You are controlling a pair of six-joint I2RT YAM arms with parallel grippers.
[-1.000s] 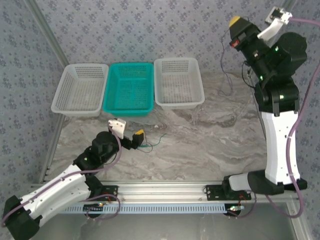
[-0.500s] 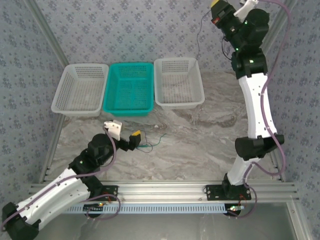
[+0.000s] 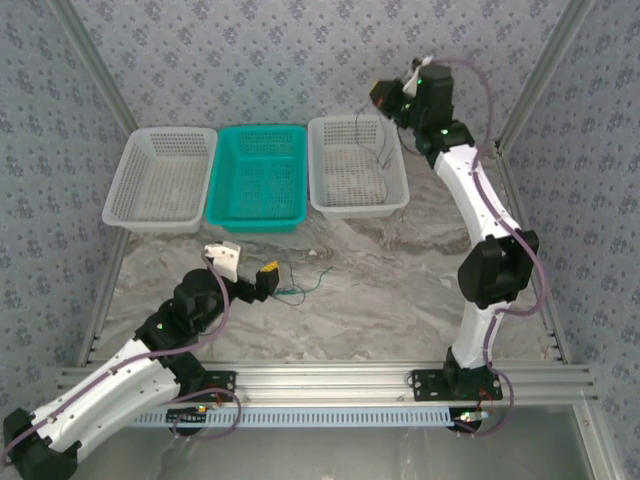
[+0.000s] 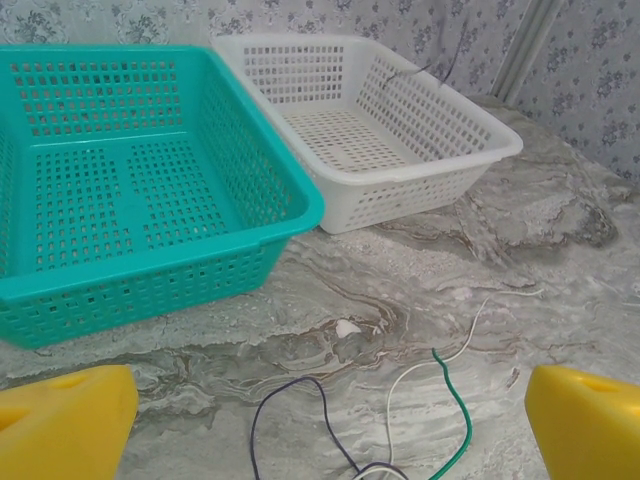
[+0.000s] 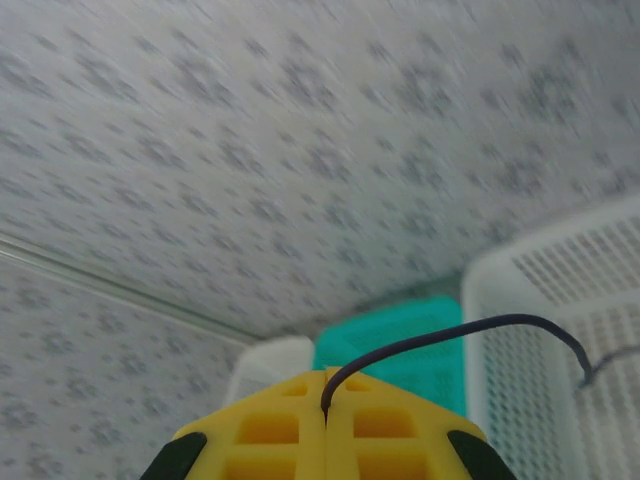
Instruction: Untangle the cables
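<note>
Right wrist: R hand [image 5: 326, 396] clamped shut on 1 dark cable [image 5: 440, 336]; L hand [image 4: 322, 425] wide open, empty, over green cable [image 4: 463, 410].

Desk [image 3: 400, 285]: grey marbled. Teal basket [image 3: 262, 128]; white baskets [image 3: 170, 132] [image 3: 350, 118]. Green cable [image 4: 466, 415], pale whitish cable [image 4: 389, 420], dark purple cable [image 5: 430, 338]. Left tool [image 4: 322, 425]: yellow fingers [image 4: 585, 420]. Walls [image 3: 250, 60]: blue-grey floral print.
</note>
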